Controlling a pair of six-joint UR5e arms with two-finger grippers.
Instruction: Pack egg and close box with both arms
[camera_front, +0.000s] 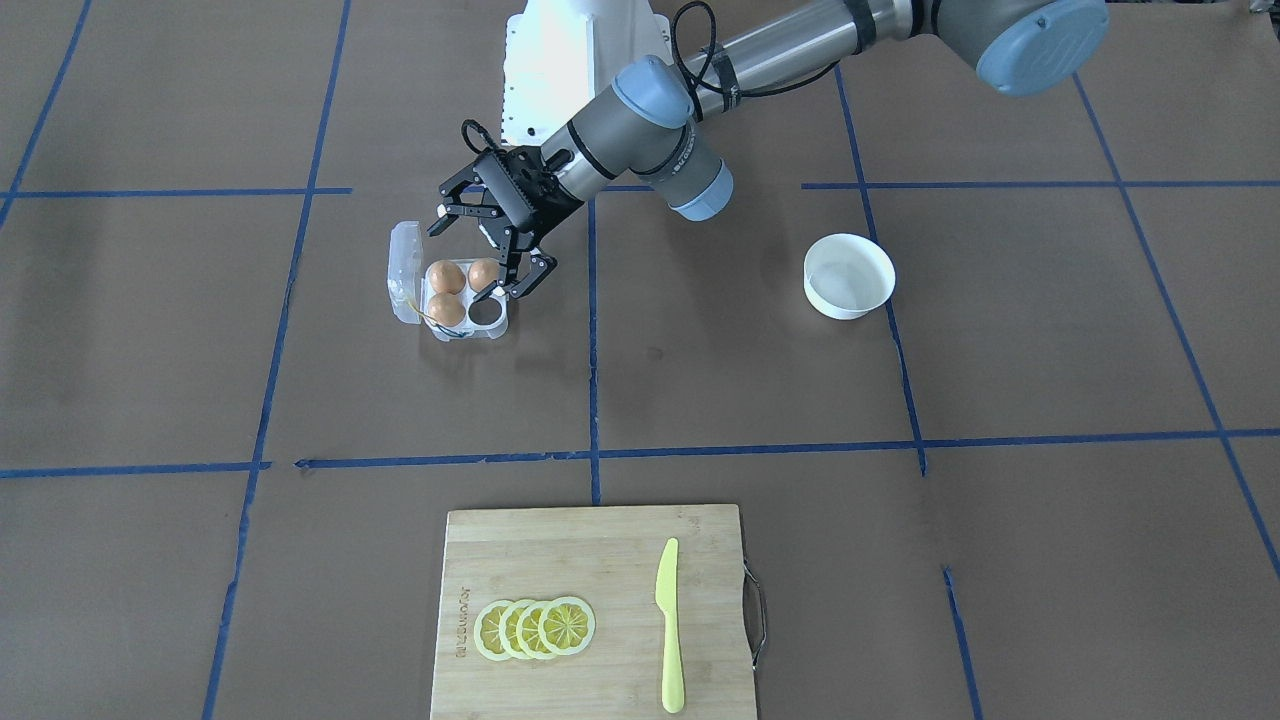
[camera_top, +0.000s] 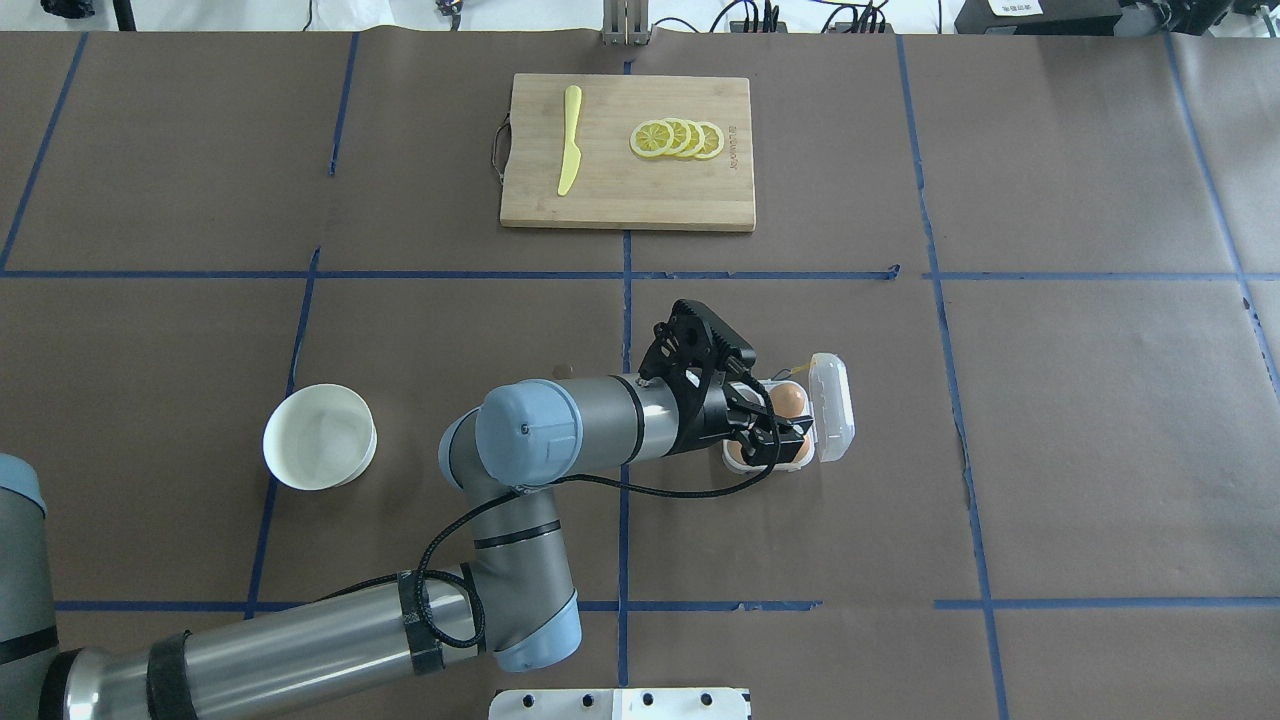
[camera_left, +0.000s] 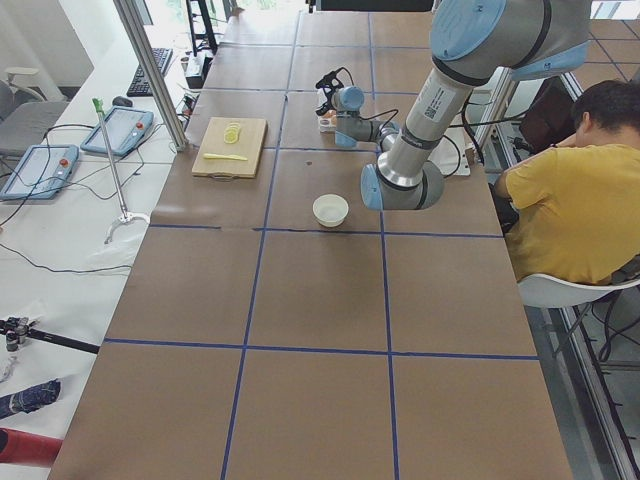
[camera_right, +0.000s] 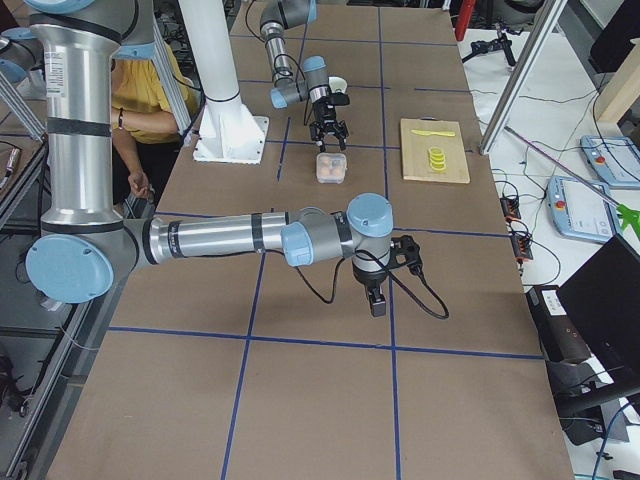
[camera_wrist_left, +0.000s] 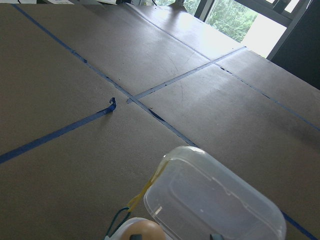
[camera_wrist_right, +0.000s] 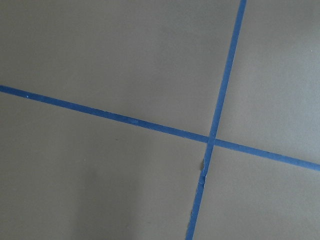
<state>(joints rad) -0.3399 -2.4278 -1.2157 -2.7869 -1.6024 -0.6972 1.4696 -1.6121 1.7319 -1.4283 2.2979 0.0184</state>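
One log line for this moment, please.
left gripper: open over clear plastic four-cell egg carton | three orange-brown eggs seated, one cell empty | clear lid open | right gripper: away from carton, state unreadable

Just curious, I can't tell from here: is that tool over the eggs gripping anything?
No. The left tool is open over the box, holding nothing.

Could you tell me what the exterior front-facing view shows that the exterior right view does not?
Only front-facing: the cells of the box plainly, three eggs and one empty cell, with the jaws of the left arm open above them. Only right: the right arm over the table, and a person in yellow. Both: the left arm, the box and the cutting board.
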